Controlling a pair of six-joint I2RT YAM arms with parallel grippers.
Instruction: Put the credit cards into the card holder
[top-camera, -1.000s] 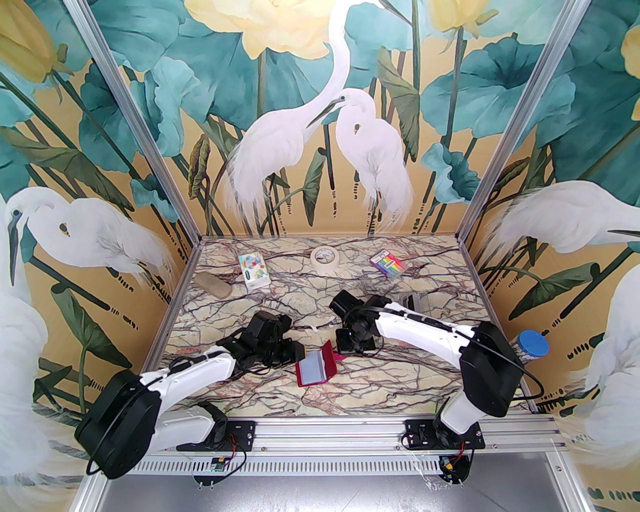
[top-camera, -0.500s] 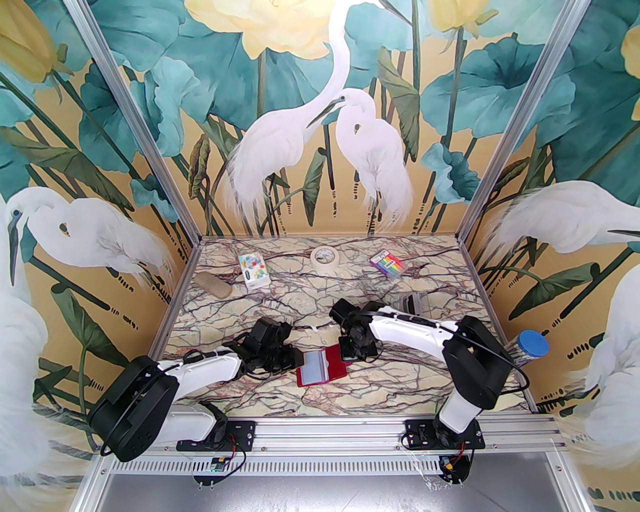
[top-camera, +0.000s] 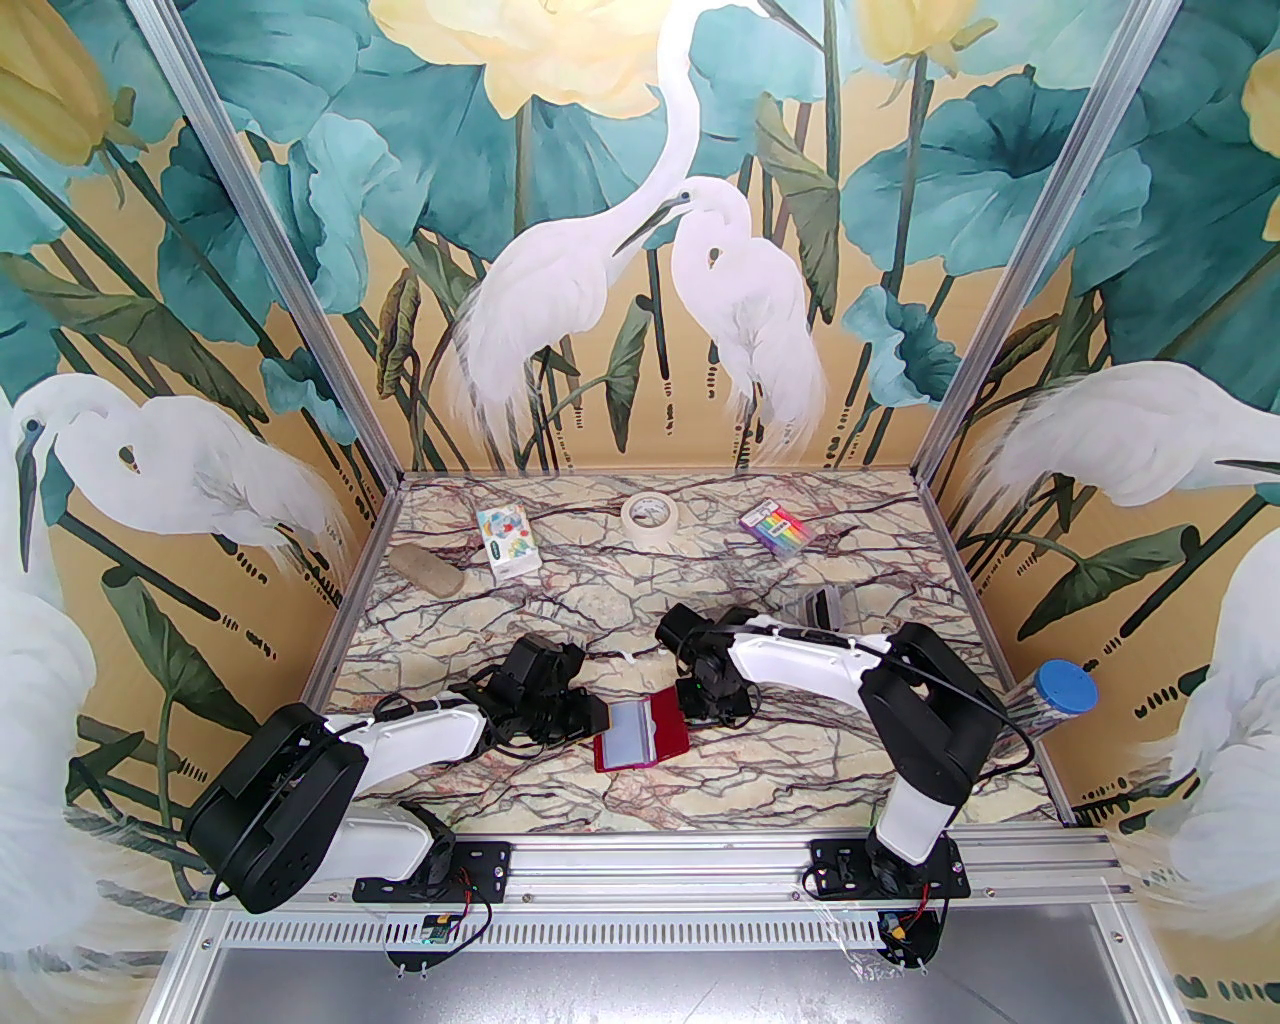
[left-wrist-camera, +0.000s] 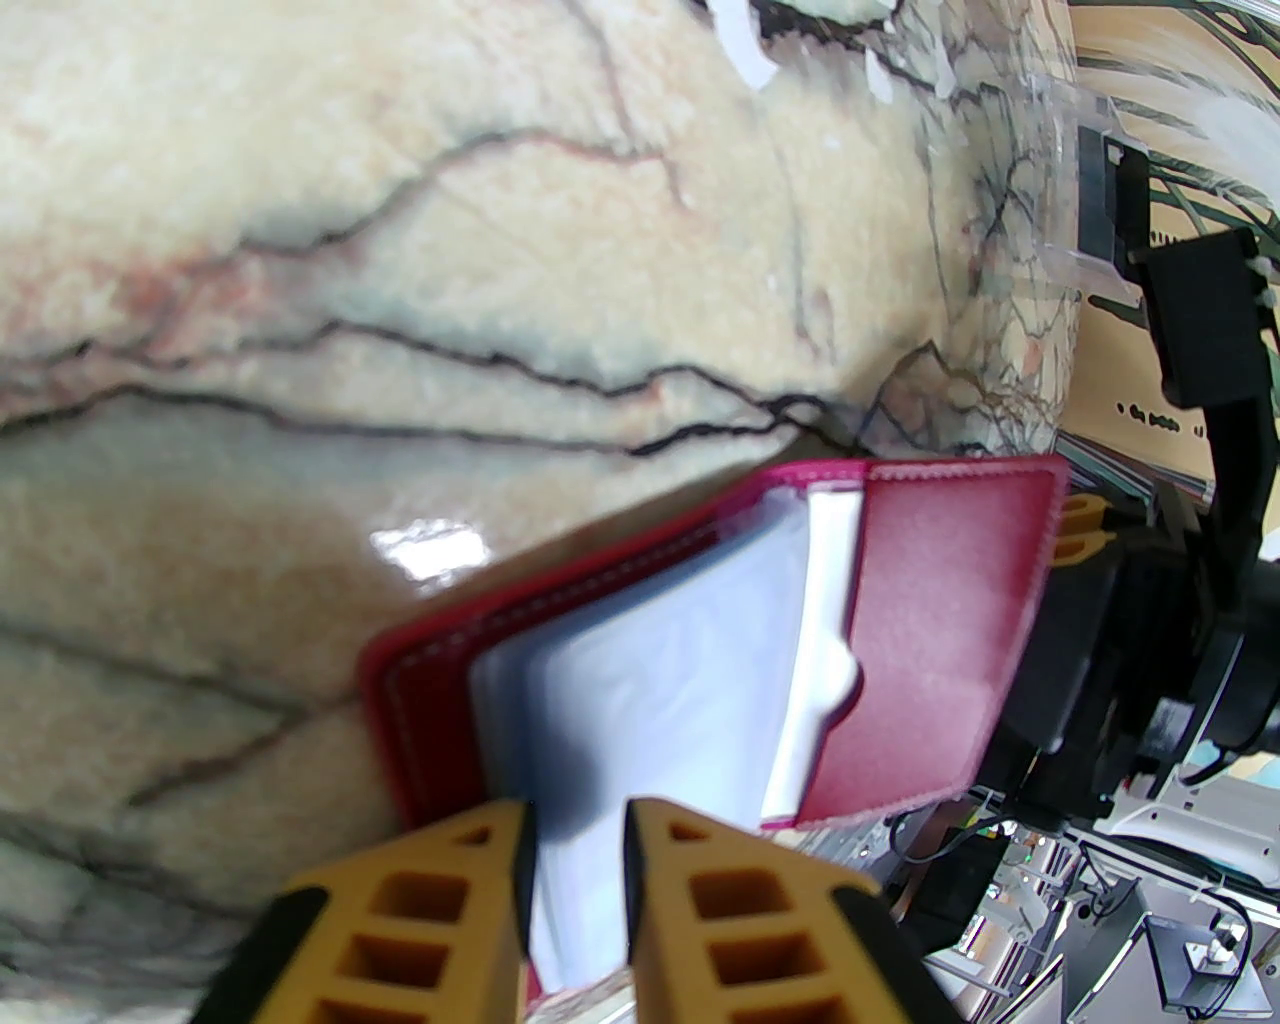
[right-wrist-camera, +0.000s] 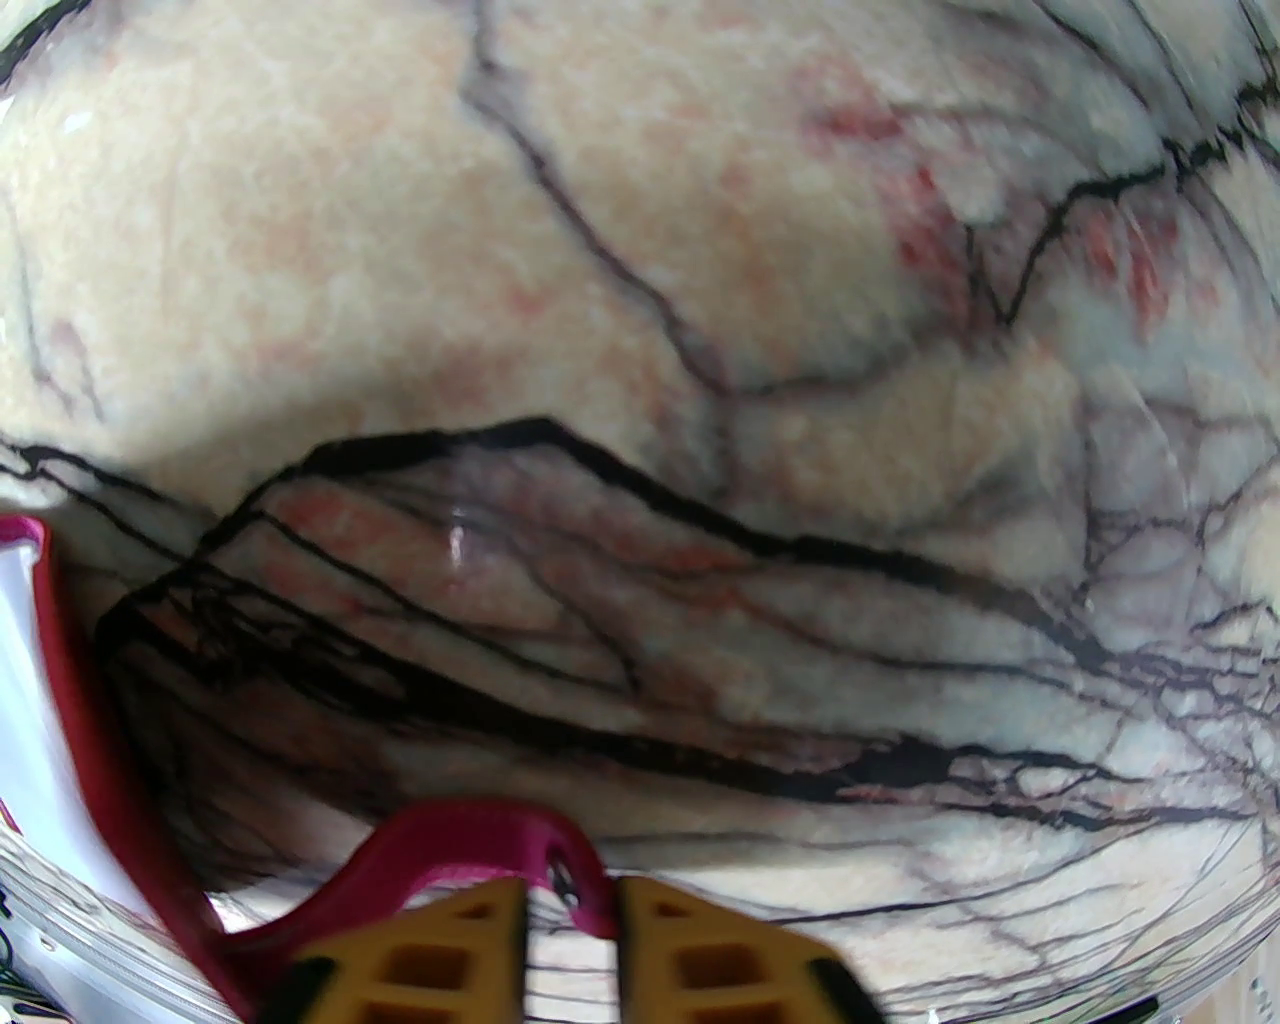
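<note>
The dark red card holder (top-camera: 668, 722) lies open on the counter (top-camera: 560, 600), near the front and between my 2 arms, with its right half tilted up. Its clear plastic card (top-camera: 628, 732) sleeves are on its left half. My left gripper (top-camera: 600, 716) lies low at the left edge of the card holder. In the left wrist view my left gripper (left-wrist-camera: 575, 815) is open just a little, with its 2 yellow fingers (left-wrist-camera: 700, 900) over the near end of the clear plastic sleeves, and it has hold of nothing. The red right half of the card holder (left-wrist-camera: 930, 640) is bare. My right gripper (top-camera: 688, 708) is at the right edge of the card holder. In the right wrist view my right gripper (right-wrist-camera: 568, 900) is open a little too. The tip of the red snap tab (right-wrist-camera: 470, 840) sits between its fingers and leans on 1 of them, with a gap at the other. At the back of the counter are a roll of tape (top-camera: 650, 515), a rainbow-striped packet (top-camera: 772, 527) and a white box with coloured shapes (top-camera: 505, 543). The writing on them is too small to read.
</note>
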